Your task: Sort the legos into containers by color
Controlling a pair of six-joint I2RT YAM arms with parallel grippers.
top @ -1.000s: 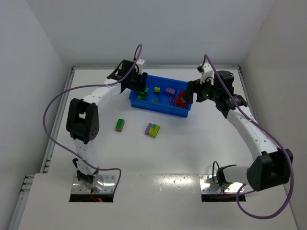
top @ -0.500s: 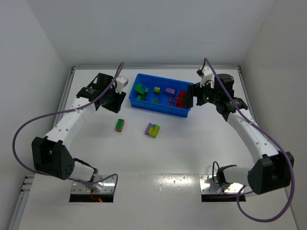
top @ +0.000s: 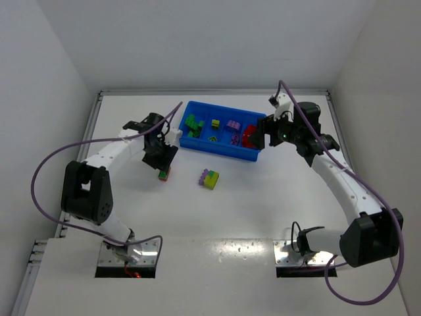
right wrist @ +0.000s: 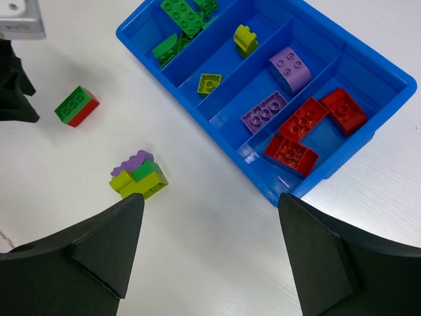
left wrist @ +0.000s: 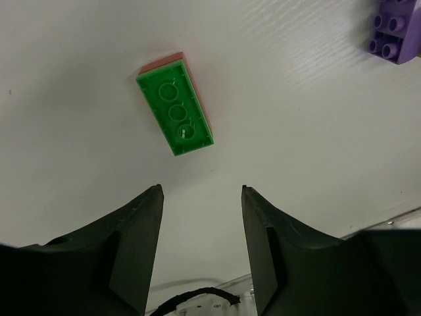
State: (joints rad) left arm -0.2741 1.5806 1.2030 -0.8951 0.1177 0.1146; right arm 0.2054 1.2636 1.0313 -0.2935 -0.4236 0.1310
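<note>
A green-on-red lego (top: 164, 174) lies on the table left of the blue tray (top: 220, 153). My left gripper (top: 161, 160) hovers just over it, open and empty. In the left wrist view the brick (left wrist: 175, 113) lies ahead of the open gripper (left wrist: 200, 189). A purple, green and yellow-green cluster (top: 210, 178) lies in front of the tray. My right gripper (top: 261, 133) is open and empty above the tray's right end. In the right wrist view the tray (right wrist: 348, 155) holds green (right wrist: 181, 20), yellow-green (right wrist: 245, 39), purple (right wrist: 289, 68) and red legos (right wrist: 309, 125) in separate compartments.
The right wrist view also shows the green-on-red brick (right wrist: 77, 106) and the cluster (right wrist: 137, 175) on the bare white table. White walls close in the table at the left, right and back.
My left gripper has swung from the tray's left end out and down to just over the green-on-red brick. My right arm has hardly moved.
</note>
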